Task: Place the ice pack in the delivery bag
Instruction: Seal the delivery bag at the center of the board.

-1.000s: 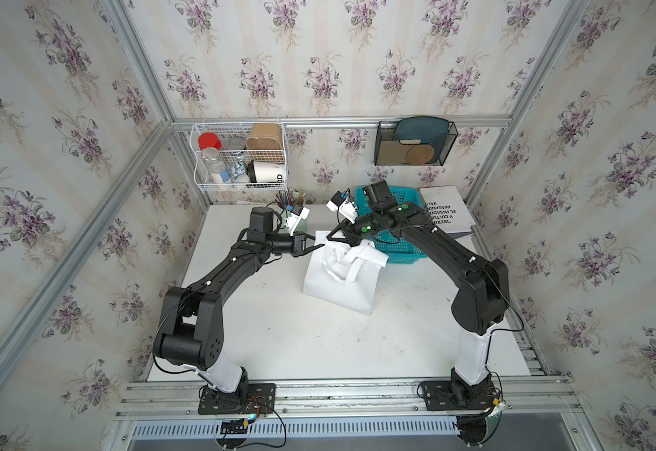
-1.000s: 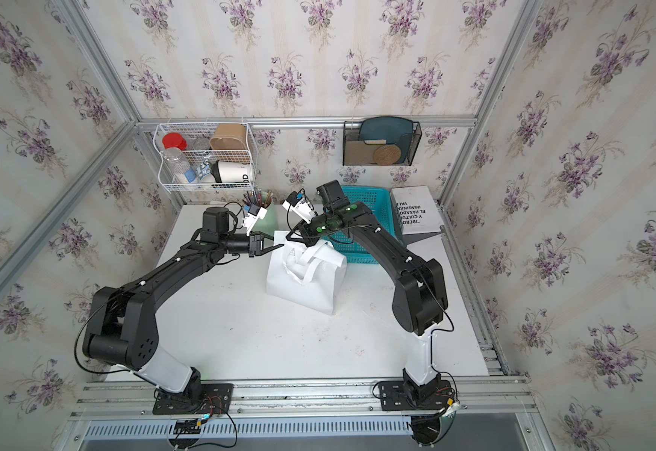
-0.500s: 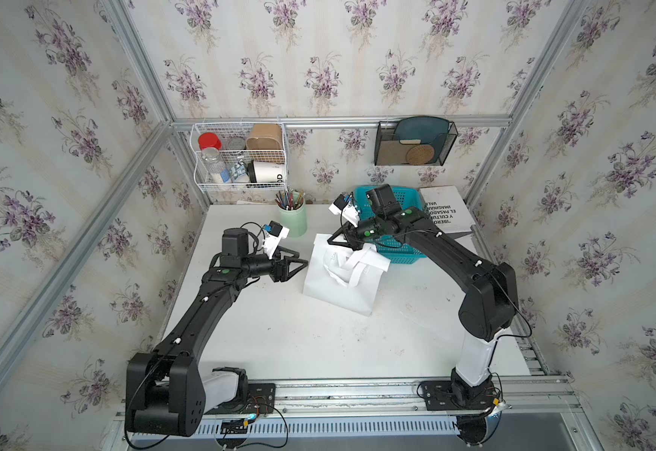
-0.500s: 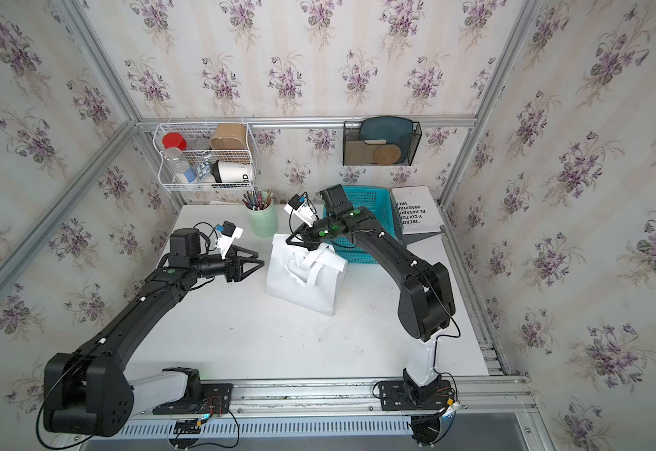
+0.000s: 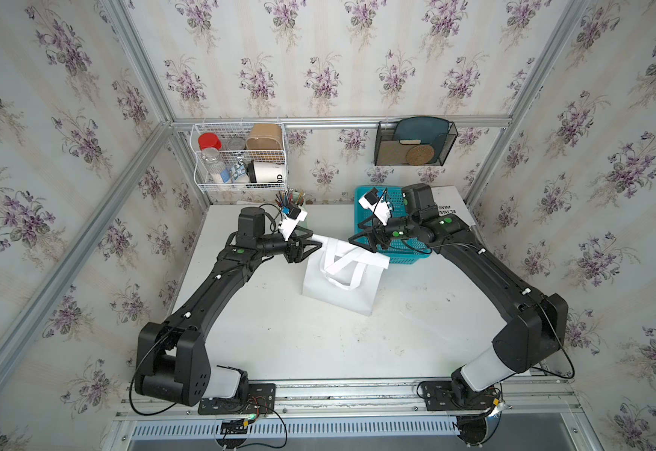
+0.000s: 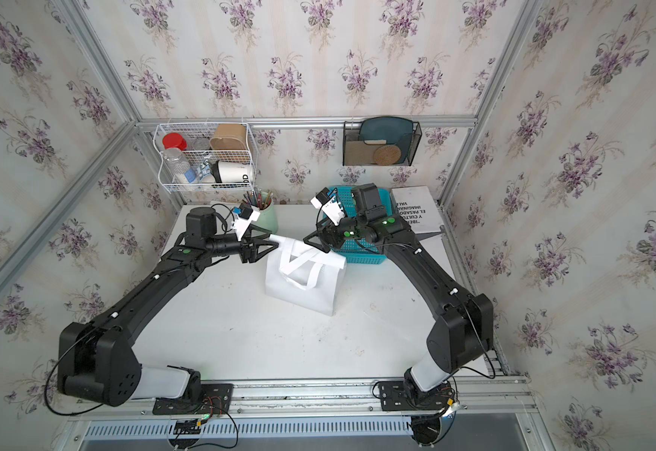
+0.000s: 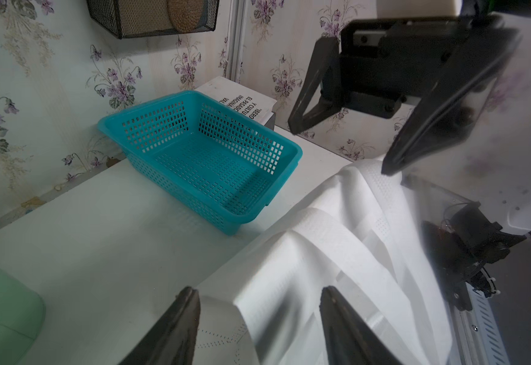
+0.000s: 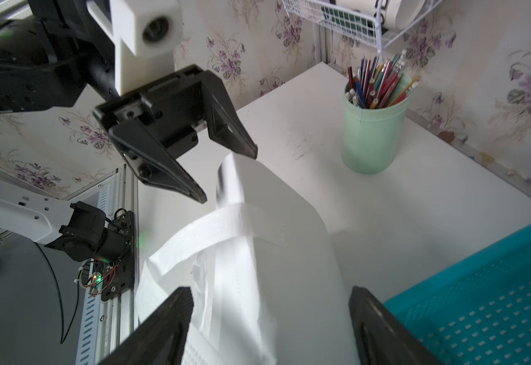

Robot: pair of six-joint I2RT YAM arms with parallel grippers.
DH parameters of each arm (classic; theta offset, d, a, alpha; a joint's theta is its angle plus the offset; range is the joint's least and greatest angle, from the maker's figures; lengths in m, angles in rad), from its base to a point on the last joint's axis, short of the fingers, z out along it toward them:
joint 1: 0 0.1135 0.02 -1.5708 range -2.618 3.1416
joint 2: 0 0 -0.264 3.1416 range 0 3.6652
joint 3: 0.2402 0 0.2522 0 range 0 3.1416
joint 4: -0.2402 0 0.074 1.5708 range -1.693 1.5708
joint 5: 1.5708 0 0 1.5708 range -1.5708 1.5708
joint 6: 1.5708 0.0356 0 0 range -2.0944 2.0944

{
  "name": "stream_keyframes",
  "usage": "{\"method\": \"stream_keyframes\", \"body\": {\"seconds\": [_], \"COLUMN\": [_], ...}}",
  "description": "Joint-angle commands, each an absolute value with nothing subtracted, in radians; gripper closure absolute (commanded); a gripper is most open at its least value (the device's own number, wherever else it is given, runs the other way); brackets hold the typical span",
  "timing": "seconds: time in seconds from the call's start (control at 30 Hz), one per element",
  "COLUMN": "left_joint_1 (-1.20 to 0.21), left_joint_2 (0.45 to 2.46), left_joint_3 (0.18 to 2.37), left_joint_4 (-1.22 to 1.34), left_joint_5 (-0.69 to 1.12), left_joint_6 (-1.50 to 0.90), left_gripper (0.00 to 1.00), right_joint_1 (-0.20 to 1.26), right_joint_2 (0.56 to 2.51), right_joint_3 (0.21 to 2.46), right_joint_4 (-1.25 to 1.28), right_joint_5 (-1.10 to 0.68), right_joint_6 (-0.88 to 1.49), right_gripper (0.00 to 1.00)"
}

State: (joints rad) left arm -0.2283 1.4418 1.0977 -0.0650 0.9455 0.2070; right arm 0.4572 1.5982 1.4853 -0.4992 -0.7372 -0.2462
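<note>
Delivery bag: the delivery bag [image 5: 338, 281] stands upright on the table [image 5: 279, 332], just beside the blue basket [image 7: 175, 192], on the basket's side toward the arm bases.
Ice pack: no view shows it, so you cannot place it yet.
Left gripper: the left gripper [image 5: 310, 246] has its fingers spread wide and empty, at the bag edge farthest from the basket.
Right gripper: the right gripper [image 5: 359, 244] also has its fingers wide and empty, over the bag corner nearest the basket.
Handling: expect a light, floppy bag with thin walls that crease and a mouth that will not hold open alone.
Hold: take the rim or a strap, one on each side.
Top views only: they show the whole bag outline with its crossed straps.
Left wrist only: it shows the basket's inside, which is bare.
Right wrist only: it shows the pencil cup [image 8: 373, 126] beyond the bag from the basket.
</note>
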Motion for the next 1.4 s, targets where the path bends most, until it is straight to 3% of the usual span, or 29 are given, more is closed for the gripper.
{"method": "stream_keyframes", "body": {"seconds": [0.0, 0.13, 0.3, 0.4, 0.5, 0.57, 0.73, 0.8, 0.83, 0.9, 1.0, 1.1, 1.17, 1.37], "left_joint_1": [-0.247, -0.261, -0.261, -0.262, -0.254, -0.239, -0.215, -0.215, -0.215, -0.214, -0.215, -0.215, -0.215, -0.215], "left_joint_2": [1.485, 1.526, 1.578, 1.581, 1.580, 1.586, 1.590, 1.587, 1.584, 1.579, 1.577, 1.581, 1.586, 1.595], "left_joint_3": [1.122, 1.138, 1.192, 1.209, 1.214, 1.215, 1.221, 1.226, 1.227, 1.226, 1.222, 1.218, 1.217, 1.231], "left_joint_4": [-0.046, -0.099, -0.199, -0.208, -0.202, -0.193, -0.178, -0.184, -0.184, -0.183, -0.181, -0.176, -0.176, -0.165], "left_joint_5": [1.001, 1.020, 1.007, 1.027, 1.028, 1.033, 1.071, 1.084, 1.089, 1.096, 1.106, 1.118, 1.125, 1.129], "left_joint_6": [0.209, 0.245, 0.270, 0.267, 0.256, 0.230, 0.182, 0.183, 0.179, 0.174, 0.170, 0.169, 0.167, 0.155], "left_gripper": [0.37, 0.43, 0.75, 0.87, 1.00, 1.00, 1.00, 1.00, 1.00, 1.00, 1.00, 1.00, 1.00, 1.00], "right_joint_1": [0.464, 0.475, 0.499, 0.501, 0.498, 0.493, 0.475, 0.475, 0.476, 0.479, 0.479, 0.479, 0.479, 0.477], "right_joint_2": [1.600, 1.615, 1.693, 1.761, 1.767, 1.743, 1.717, 1.703, 1.686, 1.637, 1.573, 1.569, 1.590, 1.634], "right_joint_3": [1.454, 1.441, 1.504, 1.580, 1.609, 1.598, 1.584, 1.590, 1.591, 1.569, 1.498, 1.458, 1.470, 1.546], "right_joint_4": [-0.514, -0.514, -0.589, -0.692, -0.719, -0.699, -0.684, -0.688, -0.698, -0.710, -0.731, -0.757, -0.762, -0.747], "right_joint_5": [-0.728, -0.739, -0.717, -0.696, -0.689, -0.687, -0.694, -0.693, -0.693, -0.662, -0.573, -0.493, -0.460, -0.469], "right_joint_6": [-0.252, -0.257, -0.292, -0.329, -0.351, -0.358, -0.345, -0.326, -0.325, -0.333, -0.355, -0.373, -0.362, -0.343], "right_gripper": [0.20, 0.23, 0.33, 0.56, 0.91, 1.00, 0.99, 0.60, 0.46, 0.27, 0.14, 0.16, 0.24, 0.80]}}
